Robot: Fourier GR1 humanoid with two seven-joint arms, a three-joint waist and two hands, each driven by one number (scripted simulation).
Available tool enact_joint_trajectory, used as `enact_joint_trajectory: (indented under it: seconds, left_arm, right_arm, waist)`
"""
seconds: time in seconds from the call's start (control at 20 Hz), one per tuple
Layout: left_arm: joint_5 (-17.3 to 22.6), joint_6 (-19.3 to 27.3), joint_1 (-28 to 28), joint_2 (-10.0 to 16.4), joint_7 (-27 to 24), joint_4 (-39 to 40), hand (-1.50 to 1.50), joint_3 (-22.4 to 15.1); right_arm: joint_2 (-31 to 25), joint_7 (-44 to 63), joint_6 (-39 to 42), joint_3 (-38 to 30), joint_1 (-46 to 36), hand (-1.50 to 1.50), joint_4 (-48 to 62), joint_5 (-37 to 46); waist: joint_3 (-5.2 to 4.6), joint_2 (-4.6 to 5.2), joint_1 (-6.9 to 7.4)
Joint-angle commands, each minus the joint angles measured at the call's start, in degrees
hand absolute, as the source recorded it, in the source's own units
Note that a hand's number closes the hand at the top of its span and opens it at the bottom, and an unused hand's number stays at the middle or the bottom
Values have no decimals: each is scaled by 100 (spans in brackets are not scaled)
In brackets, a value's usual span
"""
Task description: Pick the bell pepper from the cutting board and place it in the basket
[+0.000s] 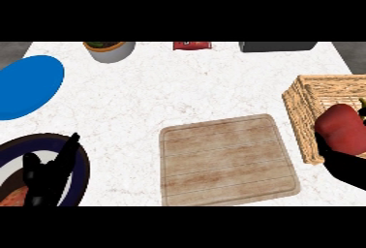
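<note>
Right hand [346,167] grasps bell pepper [342,128] over basket [298,104], just inside left wall; whether it touches bottom is unclear. Left hand [44,177] relaxed, fingers up, lower left.

Red bell pepper [344,127] over wicker basket [304,104], wooden cutting board [227,160] alongside

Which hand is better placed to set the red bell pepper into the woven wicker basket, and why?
The right hand: it holds the red bell pepper at the woven wicker basket. The left hand rests open above a dark-rimmed plate, across the wooden cutting board from the basket.
</note>
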Motion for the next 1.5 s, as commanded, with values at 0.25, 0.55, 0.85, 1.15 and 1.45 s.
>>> enact_joint_trajectory:
  seconds: [0.25,0.55,0.85,1.15,1.45]
  left_arm:
    - [-296,236,219,-324,240,344,0,-322]
    - [-82,-115,-52,-137,220,593,0,-79]
    - [-175,-163,-175,-222,103,770,0,-112]
    - [-297,-101,78,-304,35,605,0,-165]
    - [-246,-267,-71,-242,-17,764,0,-43]
  right_arm:
    - [-978,-41,1104,-2423,-879,150,510,-2576]
    - [-1619,-1075,1228,-3244,-1014,150,2074,-3203]
    - [-1390,-1553,888,-3382,-1017,150,2902,-3279]
    - [-1132,-2404,602,-3682,-647,150,3591,-3374]
    - [-1182,-3332,629,-3838,-351,150,4299,-3477]
  waist:
    - [-60,57,51]
    - [-62,105,176]
    - [-64,109,211]
    - [-62,102,239]
    - [-62,107,219]
